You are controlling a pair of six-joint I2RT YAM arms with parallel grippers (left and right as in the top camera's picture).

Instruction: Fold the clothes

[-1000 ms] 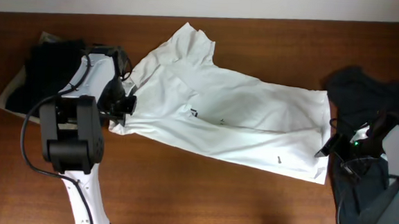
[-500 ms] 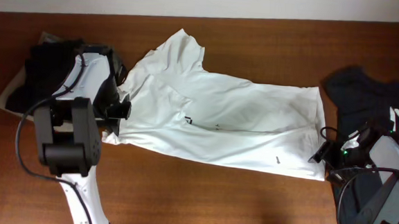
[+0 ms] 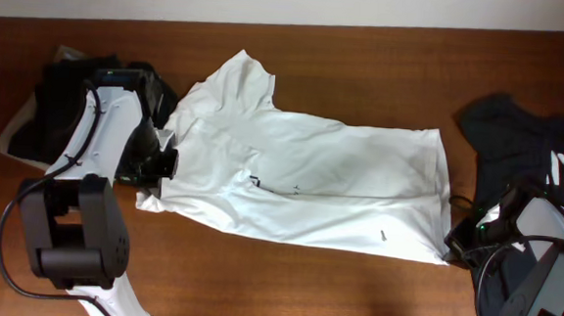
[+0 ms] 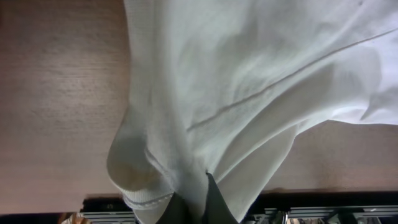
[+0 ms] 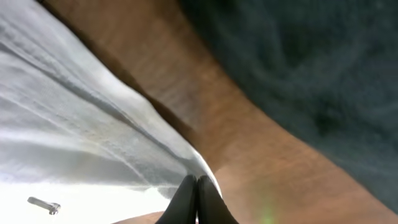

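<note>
The white T-shirt [image 3: 310, 179] lies spread across the middle of the table, with small black marks near its centre. My left gripper [image 3: 162, 162] is shut on its left edge, and bunched cloth [image 4: 205, 93] fans out from between the dark fingers [image 4: 214, 202]. My right gripper [image 3: 459, 243] is at the shirt's lower right hem corner. In the right wrist view its fingers [image 5: 186, 199] are pressed together at the hem edge [image 5: 155, 149]. A black T-shirt with white lettering [image 3: 528, 144] lies at the right.
A pile of black clothing [image 3: 60, 95] sits on a pale sheet at the far left, behind my left arm. The black shirt [image 5: 311, 62] lies close beside my right gripper. Bare wood [image 3: 284, 286] runs along the front of the table.
The right gripper has closed at the hem corner. The left gripper has dragged the white shirt leftward, so its right edge has pulled away from the black shirt.
</note>
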